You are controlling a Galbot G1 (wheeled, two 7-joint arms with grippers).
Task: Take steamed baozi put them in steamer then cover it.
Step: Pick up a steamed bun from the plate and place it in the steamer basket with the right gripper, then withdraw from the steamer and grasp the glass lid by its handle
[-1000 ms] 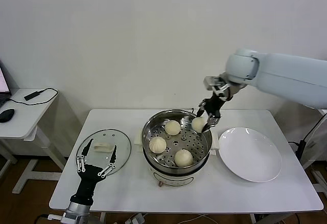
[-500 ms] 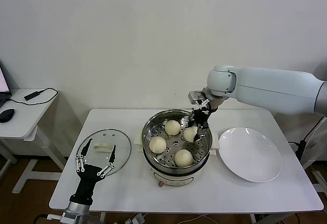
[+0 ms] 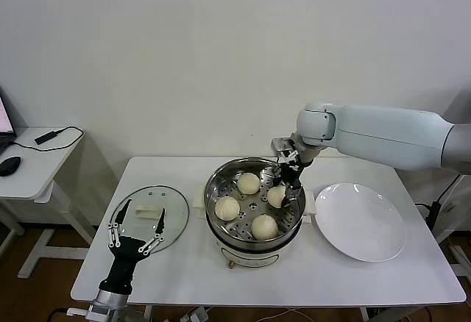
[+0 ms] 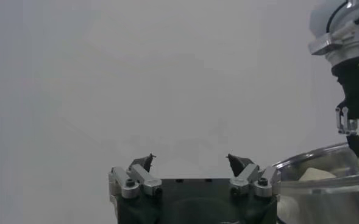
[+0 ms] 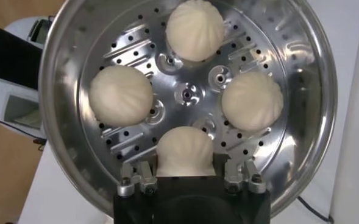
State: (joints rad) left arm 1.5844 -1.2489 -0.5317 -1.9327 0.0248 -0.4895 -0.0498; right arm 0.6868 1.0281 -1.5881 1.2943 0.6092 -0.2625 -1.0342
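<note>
Lowered from its earlier spot above the far right rim of the steamer (image 3: 255, 206), the right gripper (image 3: 289, 182) now reaches down inside the pot, and the fourth baozi (image 3: 277, 196) it carried has come down with it onto the perforated tray (image 5: 191, 97), on the side of the steamer nearest the white plate (image 3: 360, 220). In the right wrist view that bun (image 5: 185, 152) sits between the two fingers (image 5: 138, 178); they flank it closely, but whether they press on it or have just let go cannot be told. Three other baozi lie on the tray: one toward the back of the steamer (image 3: 249, 183), one on the side facing the glass cover (image 3: 227, 207), and one at the front (image 3: 264, 226). Together the four make a ring round the tray's centre, each apart from its neighbours, all dome-side up, with pleats visible on some tops. The steamer stands upright in the middle of the table (image 3: 184, 270), open at the top. To its left the cover (image 3: 149, 216) lies flat on the table, with its cream oblong handle (image 3: 147, 212) running roughly parallel to the table's front edge. The left gripper (image 3: 137, 228) hovers over the near part of the cover with its fingers spread wide and nothing between them. The plate, to the right of the steamer, lies flat.
</note>
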